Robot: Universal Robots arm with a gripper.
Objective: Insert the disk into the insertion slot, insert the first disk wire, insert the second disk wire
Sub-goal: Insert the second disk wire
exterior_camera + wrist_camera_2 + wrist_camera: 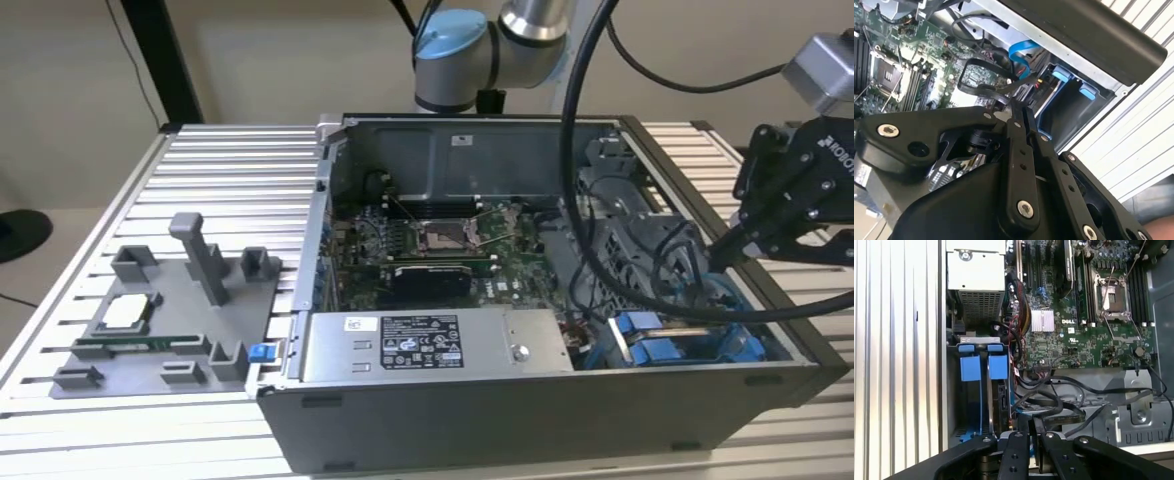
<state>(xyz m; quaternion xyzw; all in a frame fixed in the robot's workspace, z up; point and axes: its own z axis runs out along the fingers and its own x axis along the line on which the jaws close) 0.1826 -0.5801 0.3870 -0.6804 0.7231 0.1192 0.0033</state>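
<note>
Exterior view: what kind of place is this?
Probably a robotics lab bench: an open computer case on a ribbed metal table, a robot arm behind it, a grey parts holder beside it.

Plain beige wall [267,60] behind a ribbed aluminium table [214,170]

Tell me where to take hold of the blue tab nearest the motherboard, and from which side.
Probably pinch the blue tab across its two long edges, coming in through the computer case's open side. Its flat face looks out of the drive bay that way, and metal walls close the rest. Mind the black wires beside it.
</note>
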